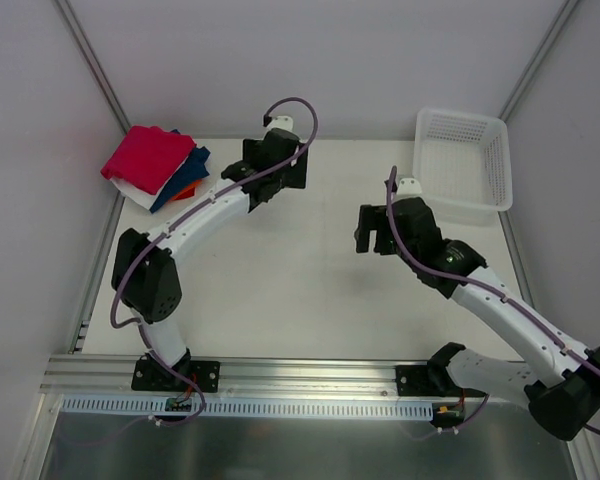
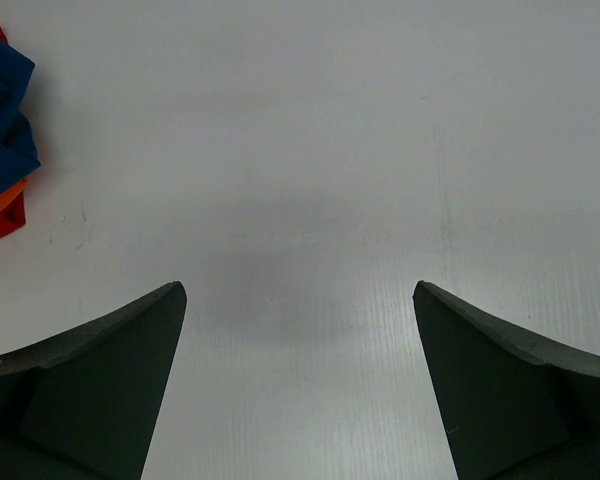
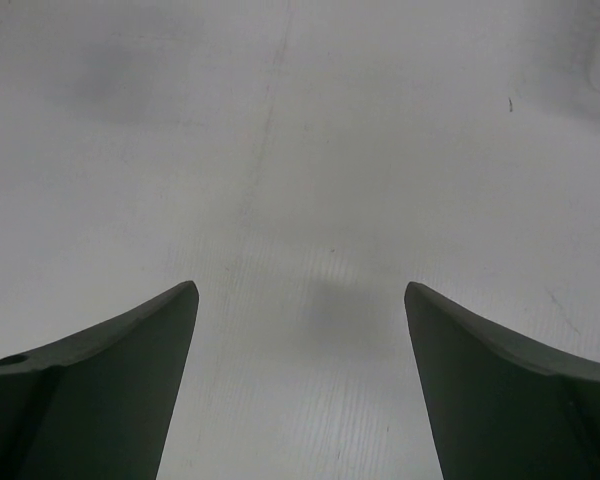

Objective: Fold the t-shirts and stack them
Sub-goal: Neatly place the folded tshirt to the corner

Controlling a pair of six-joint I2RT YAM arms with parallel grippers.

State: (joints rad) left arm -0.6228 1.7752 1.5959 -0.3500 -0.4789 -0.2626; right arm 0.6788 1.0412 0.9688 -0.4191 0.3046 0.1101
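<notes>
A pile of t-shirts sits at the table's far left corner: a crimson-red one (image 1: 146, 156) on top, with white (image 1: 133, 191), dark blue (image 1: 183, 172) and orange (image 1: 184, 190) ones under it. The left wrist view catches the pile's dark blue edge (image 2: 2, 115) and orange edge (image 2: 0, 205) at its left border. My left gripper (image 1: 270, 172) hangs open over bare table to the right of the pile, holding nothing (image 2: 300, 290). My right gripper (image 1: 378, 232) is open too, above the table's middle right, with only bare table between its fingers (image 3: 300, 288).
A white plastic lattice basket (image 1: 462, 160) stands at the far right corner. Grey walls and metal frame posts close in the table on three sides. An aluminium rail (image 1: 300, 375) runs along the near edge by both arm bases.
</notes>
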